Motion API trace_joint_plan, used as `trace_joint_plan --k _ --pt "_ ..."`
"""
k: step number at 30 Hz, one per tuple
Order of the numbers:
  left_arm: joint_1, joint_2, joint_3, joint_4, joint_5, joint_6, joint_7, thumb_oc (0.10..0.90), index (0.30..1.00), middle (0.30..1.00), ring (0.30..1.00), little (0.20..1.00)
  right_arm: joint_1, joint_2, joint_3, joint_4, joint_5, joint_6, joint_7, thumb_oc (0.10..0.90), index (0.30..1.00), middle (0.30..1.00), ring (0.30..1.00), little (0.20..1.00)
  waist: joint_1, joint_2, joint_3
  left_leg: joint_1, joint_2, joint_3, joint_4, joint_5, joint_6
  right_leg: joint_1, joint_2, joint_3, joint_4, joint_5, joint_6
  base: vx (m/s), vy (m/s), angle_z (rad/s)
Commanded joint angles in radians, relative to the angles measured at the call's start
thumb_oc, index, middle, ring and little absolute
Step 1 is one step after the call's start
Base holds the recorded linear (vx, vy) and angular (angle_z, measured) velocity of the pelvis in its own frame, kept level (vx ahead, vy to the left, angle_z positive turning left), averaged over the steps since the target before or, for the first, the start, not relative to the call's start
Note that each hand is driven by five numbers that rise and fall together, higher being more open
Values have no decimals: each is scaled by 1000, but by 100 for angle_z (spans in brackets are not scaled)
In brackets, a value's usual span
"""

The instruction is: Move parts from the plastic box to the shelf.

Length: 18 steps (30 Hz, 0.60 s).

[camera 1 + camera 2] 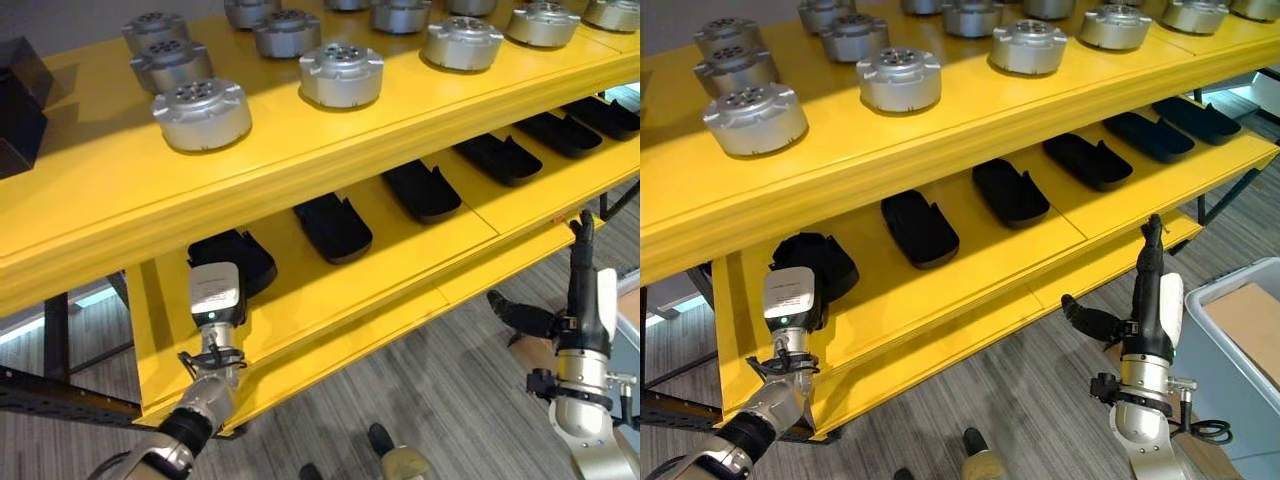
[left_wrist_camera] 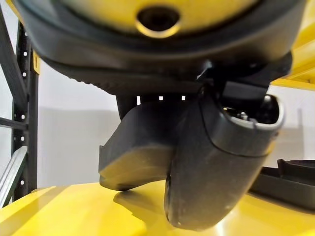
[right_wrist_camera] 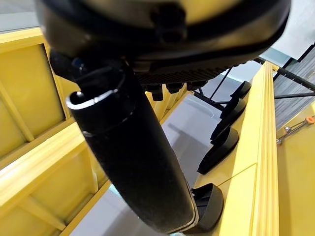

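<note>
Left hand at the lower shelf with a black part; right hand free, fingers straight.

Left hand (image 1: 217, 300), lower left of the frame: reaches into the lower level of the yellow shelf (image 1: 120, 190), at the leftmost black part (image 1: 240, 255); its fingers grip the part. Right hand (image 1: 1150, 290), lower right: fingers extended, thumb spread, holding nothing, just in front of the shelf edge. More black parts (image 1: 1010, 190) lie in a row along the lower level. Silver round parts (image 1: 341, 73) stand on the top level. Plastic box (image 1: 1240, 330) at the right edge.
</note>
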Motion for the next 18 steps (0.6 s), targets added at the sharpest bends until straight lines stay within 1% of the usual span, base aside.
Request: trace_joint_plan --k 1,4,8,11,13,18 --pt "-65 -1 -5 94 -29 -53 -35 400 300 300 300 300 -109 -69 -33 -28 -13 -70 -25 900 1000 1000 1000 1000 20 -23 -40 31 73 25 0 -110 -18 0 -9 -15 49 -88 56 -3 -30 -1" --pt "-57 -12 -11 99 -13 -59 -45 400 300 300 300 300 -112 -69 -29 -30 -11 -65 -24 900 1000 1000 1000 1000 23 -24 -37 30 75 23 0 -109 -19 0 -6 -17 50 -89 55 -1 -24 0" --pt "-40 -21 -48 125 56 -57 -74 400 300 300 300 300 -119 -74 -17 -34 -8 -58 -26 900 1000 1000 1000 1000 28 -25 -29 27 78 23 0 -105 -20 -4 -6 -29 58 -94 53 -1 -18 0" --pt "-39 -21 -51 135 61 -58 -76 400 300 300 300 300 -120 -75 -16 -32 -7 -59 -25 900 1000 1000 1000 1000 28 -25 -28 27 79 24 0 -105 -21 -5 -6 -29 59 -95 53 0 0 0" --pt "-33 -16 -70 168 91 -73 -81 400 300 300 300 300 -127 -79 -4 -20 -11 -68 -25 900 1000 1000 1000 1000 27 -22 -25 26 80 27 0 -103 -22 -8 -7 -32 61 -95 53 0 0 0" --pt "-31 -6 -103 222 137 -83 -99 400 300 300 300 300 -148 -98 12 -3 -8 -71 -22 900 1000 1000 1000 1000 26 -15 -21 27 81 28 0 -101 -23 -11 -7 -34 70 -103 52 0 0 0"
